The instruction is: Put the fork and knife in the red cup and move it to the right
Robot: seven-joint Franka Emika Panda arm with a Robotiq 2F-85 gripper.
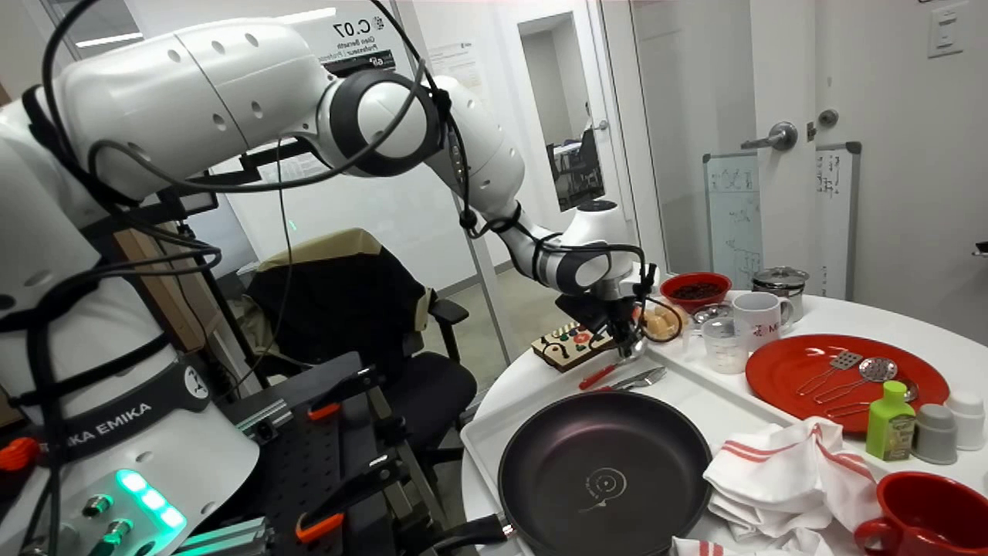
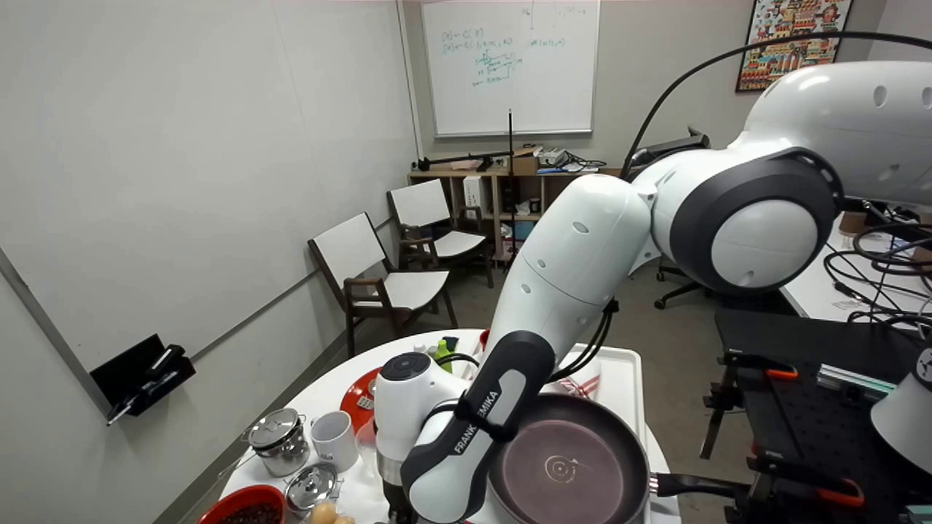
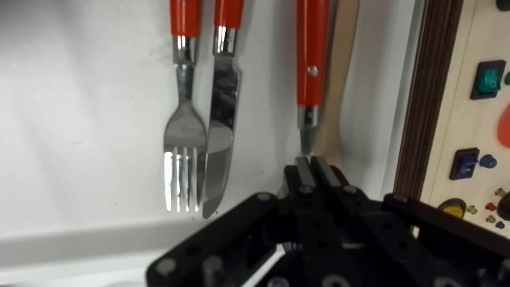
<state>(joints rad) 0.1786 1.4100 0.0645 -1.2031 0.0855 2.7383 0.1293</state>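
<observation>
The gripper (image 3: 310,161) had its fingers closed over the neck of a red-handled piece (image 3: 311,59) whose handle ran toward twelve o'clock in the wrist view; whether they touched it, I could not tell. The fork (image 3: 185,125) and the knife (image 3: 220,127) lay flat on the white tray (image 3: 87,131), side by side, at about ten o'clock from the fingertips. The red cup (image 1: 926,510) stood well apart, toward four o'clock from the gripper in an exterior view, just beside a crumpled cloth (image 1: 787,471). The likeliest slip was a wrong pick: all three handles were red, and the nearest belonged to a third piece whose head the gripper hid. Pressing down without spreading first could have skidded that piece against the wooden-looking strip (image 3: 340,75) at one o'clock. At ten o'clock, the narrow gap between fork and knife might have let one finger land on the neighbour. A low swing toward four o'clock risked dragging the cloth into the cup, and tall cutlery could have made the cup top-heavy during its move to the right.
</observation>
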